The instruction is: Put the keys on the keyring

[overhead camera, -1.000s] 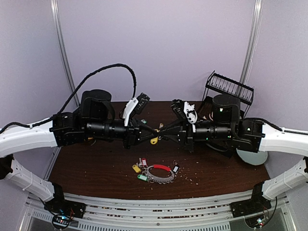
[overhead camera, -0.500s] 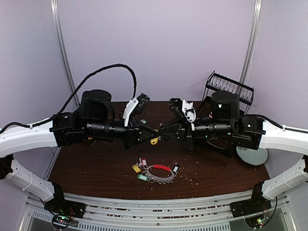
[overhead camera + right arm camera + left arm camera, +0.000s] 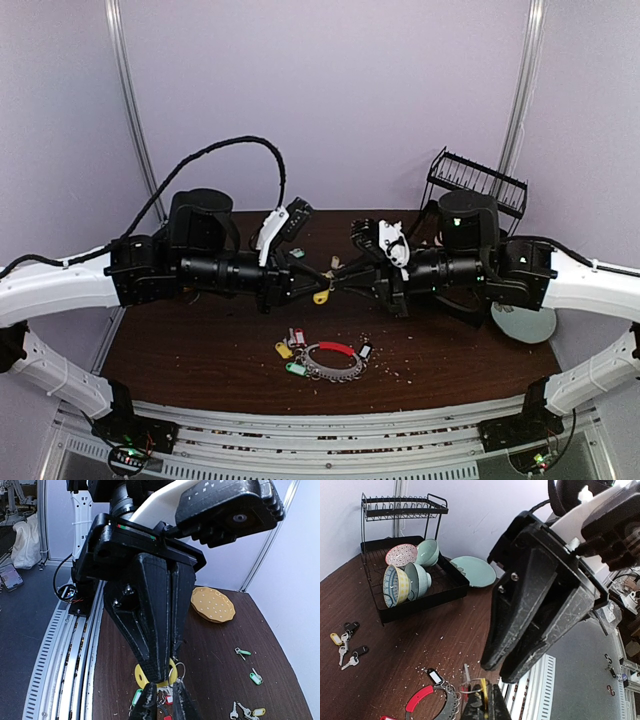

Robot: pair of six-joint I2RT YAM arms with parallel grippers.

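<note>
The left tool (image 3: 320, 281) pinches a yellow-tagged key (image 3: 321, 296) in midair, tip to tip with the right tool (image 3: 346, 283) — fingers nearly together, its hold impossible to tell. The keyring (image 3: 337, 348) lies on the table (image 3: 180, 345) below.

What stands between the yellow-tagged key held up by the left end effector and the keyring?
Nothing visible. The yellow-tagged key hangs at the left end effector; only open air above the table separates it from the keyring.

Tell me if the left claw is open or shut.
Shut. In the right wrist view the left claw pinches the yellow-tagged key, no gap showing.
</note>
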